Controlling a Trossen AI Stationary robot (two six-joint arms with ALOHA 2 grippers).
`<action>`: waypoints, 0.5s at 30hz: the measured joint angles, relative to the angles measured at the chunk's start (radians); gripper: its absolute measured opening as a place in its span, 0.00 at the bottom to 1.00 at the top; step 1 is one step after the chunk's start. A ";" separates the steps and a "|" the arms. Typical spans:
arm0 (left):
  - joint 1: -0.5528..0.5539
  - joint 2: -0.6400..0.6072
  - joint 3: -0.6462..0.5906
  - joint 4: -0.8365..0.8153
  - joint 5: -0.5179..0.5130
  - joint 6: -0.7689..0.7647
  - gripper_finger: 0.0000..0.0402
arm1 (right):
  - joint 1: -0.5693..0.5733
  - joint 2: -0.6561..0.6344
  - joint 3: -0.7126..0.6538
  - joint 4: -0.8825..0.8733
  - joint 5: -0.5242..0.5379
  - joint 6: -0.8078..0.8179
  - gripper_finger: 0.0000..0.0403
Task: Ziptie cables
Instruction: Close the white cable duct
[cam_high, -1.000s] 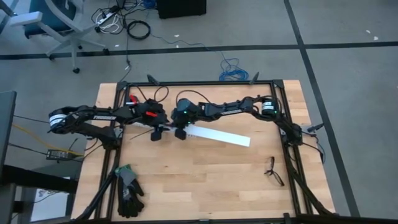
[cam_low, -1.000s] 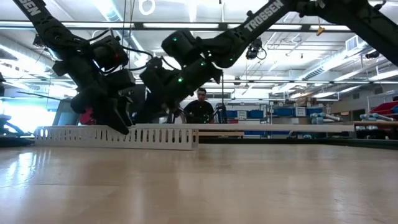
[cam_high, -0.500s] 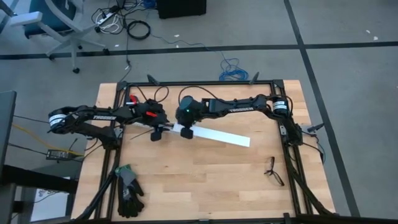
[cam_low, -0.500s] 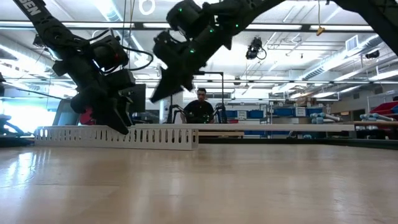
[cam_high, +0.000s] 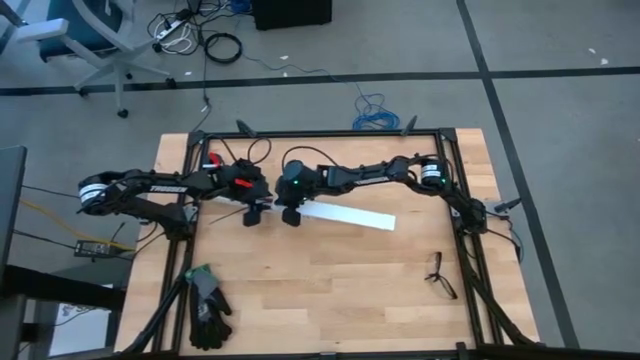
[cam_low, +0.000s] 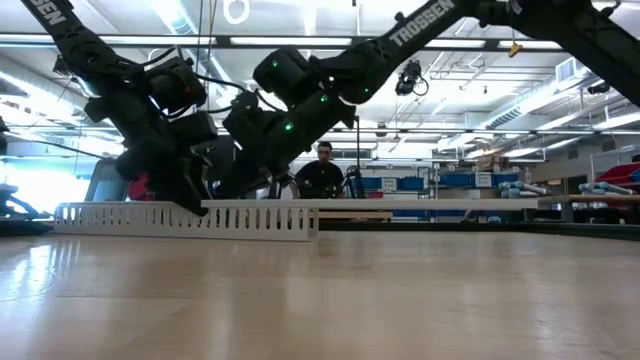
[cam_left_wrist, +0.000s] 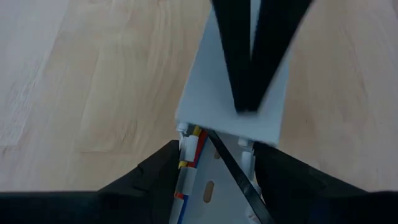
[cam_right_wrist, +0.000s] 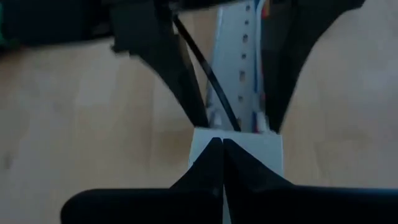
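Wooden counter (cam_high: 330, 290) planks fill the space under our two arms, with a workshop and a seated person (cam_low: 322, 172) beyond its far edge. Our left fingers (cam_left_wrist: 214, 180) stand partly apart, straddling a white slotted channel (cam_left_wrist: 214, 186) partway along its length. Between them lie the cables (cam_left_wrist: 189, 149), running along one inner wall of the channel, and the ziptie (cam_left_wrist: 239, 180), a thin black strip slanting across the channel floor just beside the wires. We cannot tell whether the left fingers press on the channel walls. Our right fingers (cam_right_wrist: 222, 158) are closed tight together, their tips resting on a flat white cover strip (cam_high: 345, 215) that lies on top of the channel, its edge right in front of the left fingers. Well apart from both lie black gloves (cam_high: 207, 305) and spectacles (cam_high: 438, 275).
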 joint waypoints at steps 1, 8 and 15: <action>0.000 0.000 0.001 0.000 0.000 -0.005 0.51 | 0.007 -0.015 0.000 0.001 0.013 -0.027 0.00; -0.001 0.000 0.003 -0.007 -0.042 -0.014 0.52 | 0.044 -0.105 0.002 -0.028 0.048 -0.091 0.00; -0.003 0.000 0.004 -0.025 -0.045 -0.014 0.66 | 0.047 -0.106 0.000 -0.037 0.051 -0.085 0.00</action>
